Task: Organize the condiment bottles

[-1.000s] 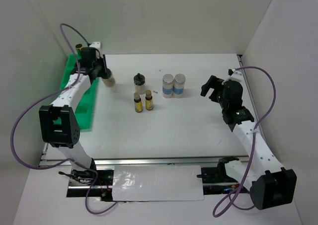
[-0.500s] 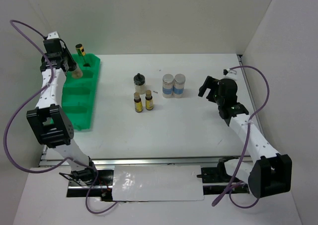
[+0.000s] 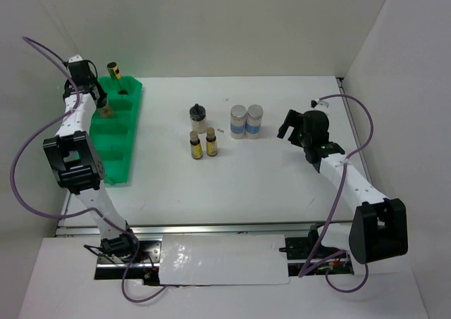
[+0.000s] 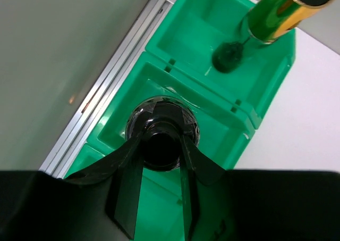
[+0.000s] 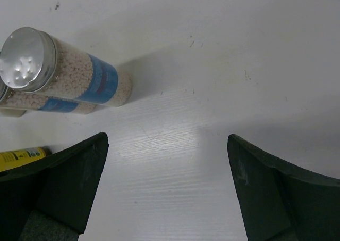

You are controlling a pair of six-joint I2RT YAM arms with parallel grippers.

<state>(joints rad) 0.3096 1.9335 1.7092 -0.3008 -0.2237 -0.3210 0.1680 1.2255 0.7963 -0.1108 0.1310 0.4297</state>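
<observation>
My left gripper is shut on a black-capped bottle and holds it over the second compartment of the green tray. A dark bottle with a yellow label stands in the tray's far compartment and also shows in the left wrist view. On the table stand a clear black-capped bottle, two small amber bottles and two silver-lidded blue-labelled jars. My right gripper is open and empty, a little right of the jars.
The green tray lies along the table's left edge, beside a metal rail and the left wall. White walls enclose the table at the back and right. A purple cable loops beside the right arm.
My left arm has swung left from the table to over the tray, carrying the bottle, and is still moving over the second compartment. My right gripper has crept left toward the jars.
</observation>
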